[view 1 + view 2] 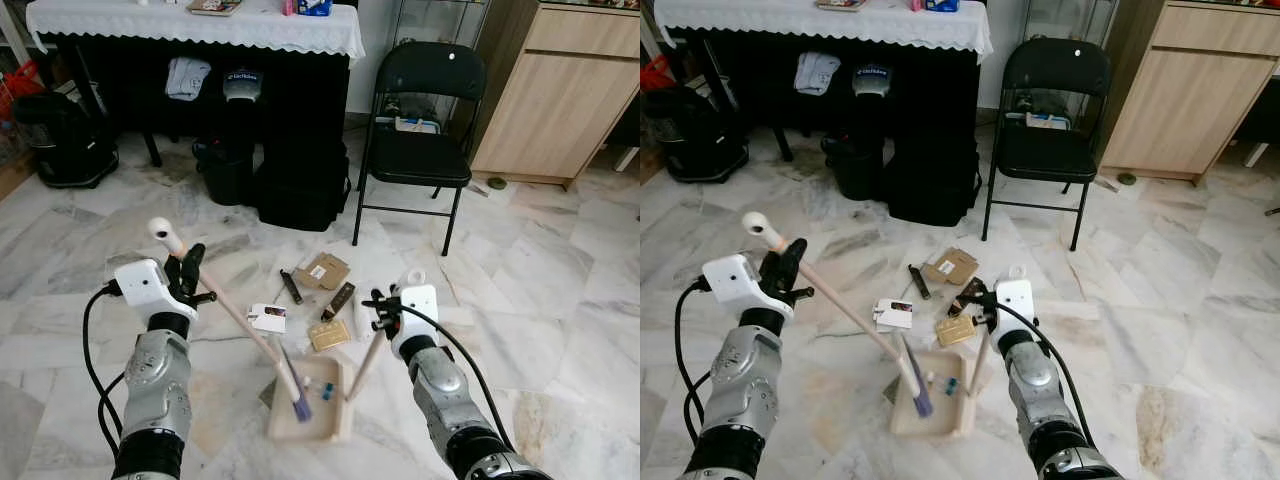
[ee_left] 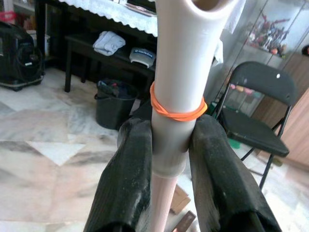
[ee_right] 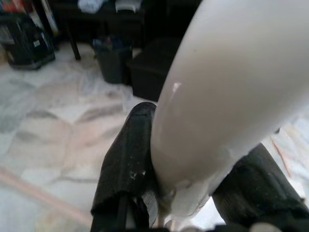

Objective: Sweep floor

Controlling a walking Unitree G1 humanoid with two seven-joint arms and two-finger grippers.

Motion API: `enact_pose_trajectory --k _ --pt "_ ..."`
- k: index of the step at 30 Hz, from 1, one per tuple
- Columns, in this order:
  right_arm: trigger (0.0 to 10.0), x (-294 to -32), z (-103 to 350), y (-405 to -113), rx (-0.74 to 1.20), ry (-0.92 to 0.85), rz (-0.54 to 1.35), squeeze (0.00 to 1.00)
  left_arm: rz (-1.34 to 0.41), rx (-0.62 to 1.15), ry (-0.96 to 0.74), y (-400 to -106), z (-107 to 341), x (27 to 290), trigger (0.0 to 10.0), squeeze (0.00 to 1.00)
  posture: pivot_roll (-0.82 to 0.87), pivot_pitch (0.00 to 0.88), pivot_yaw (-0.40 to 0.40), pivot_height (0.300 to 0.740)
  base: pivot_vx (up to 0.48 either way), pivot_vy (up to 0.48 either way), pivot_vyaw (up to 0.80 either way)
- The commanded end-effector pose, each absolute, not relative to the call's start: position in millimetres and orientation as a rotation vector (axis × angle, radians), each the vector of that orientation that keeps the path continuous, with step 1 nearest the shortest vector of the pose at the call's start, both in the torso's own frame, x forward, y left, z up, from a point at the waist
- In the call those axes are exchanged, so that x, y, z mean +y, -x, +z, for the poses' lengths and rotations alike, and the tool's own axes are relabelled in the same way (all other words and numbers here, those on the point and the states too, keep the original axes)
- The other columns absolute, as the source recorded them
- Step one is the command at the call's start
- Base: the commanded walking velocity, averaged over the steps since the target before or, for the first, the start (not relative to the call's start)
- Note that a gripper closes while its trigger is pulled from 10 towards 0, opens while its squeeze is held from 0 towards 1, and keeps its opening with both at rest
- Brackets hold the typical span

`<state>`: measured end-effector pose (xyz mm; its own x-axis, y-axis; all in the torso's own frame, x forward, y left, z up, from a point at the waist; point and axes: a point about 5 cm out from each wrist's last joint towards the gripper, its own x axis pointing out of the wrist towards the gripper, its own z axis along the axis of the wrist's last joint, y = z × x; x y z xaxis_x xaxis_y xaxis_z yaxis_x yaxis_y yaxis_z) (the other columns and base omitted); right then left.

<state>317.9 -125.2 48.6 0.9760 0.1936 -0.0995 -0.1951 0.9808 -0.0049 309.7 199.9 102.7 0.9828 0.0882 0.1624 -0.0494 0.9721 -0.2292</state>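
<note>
My left gripper is shut on the top of a beige broom handle that slants down to the right. An orange rubber band circles the handle just above the fingers. The broom's purple bristles rest inside a beige dustpan on the marble floor between my arms. My right gripper is shut on the dustpan's upright handle. Small blue bits lie in the pan. Beyond it lie brown cardboard, a white card, a gold packet and a dark stick.
A black folding chair stands ahead to the right, before a wooden cabinet. A table with a white cloth lines the back wall, with black bags and a bucket under it. A black appliance sits far left.
</note>
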Motion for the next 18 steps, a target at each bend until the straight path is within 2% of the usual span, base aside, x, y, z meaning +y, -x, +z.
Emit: enact_pose_trajectory --k 1,10,18 --pt "10.0 -126.2 69.2 -323.0 -0.037 -0.019 0.185 0.0 0.076 -0.205 0.206 -308.3 106.4 197.2 10.0 0.0 0.01 0.0 -0.054 0.74 0.0 0.0 0.0" --pt "10.0 -125.5 69.3 -319.6 -0.057 -0.044 0.189 0.0 0.099 -0.268 0.169 -313.0 120.9 196.1 10.0 0.0 0.02 0.0 -0.05 0.74 0.0 0.0 0.0" --pt "10.0 -129.3 73.7 -322.5 -0.07 -0.084 0.168 0.0 0.16 -0.338 0.164 -316.4 139.3 205.2 10.0 0.0 0.02 0.0 -0.049 0.74 0.0 0.0 0.0"
